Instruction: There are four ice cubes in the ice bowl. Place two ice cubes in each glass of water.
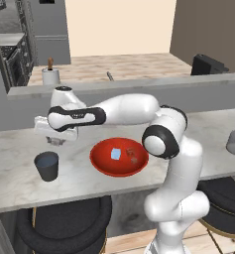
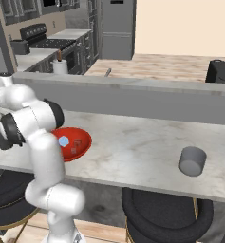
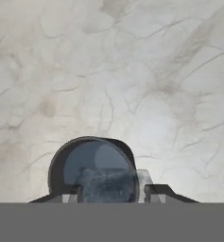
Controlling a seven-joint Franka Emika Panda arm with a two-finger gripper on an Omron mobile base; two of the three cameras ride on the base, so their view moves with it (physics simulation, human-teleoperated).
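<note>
While an ice cube [image 3: 108,185] sits pinched between the half-parted fingers [image 3: 157,191], the gripper [image 1: 56,140] hangs directly over the dark glass [image 1: 46,165] at the left end of the marble surface [image 1: 10,149]. In the hand view the pale cube lies between the two tips, above the glass's bluish contents; whether another cube floats inside cannot be told. Just right of that glass stands the red bowl [image 1: 100,161], holding one pale blue cube [image 1: 116,154] and two near-clear ones [image 1: 133,159] beside it. The lighter grey glass [image 2: 192,161] stands well apart, near the surface's right end; its inside is not visible. A white cylinder [image 1: 51,76] stands on the far counter.
</note>
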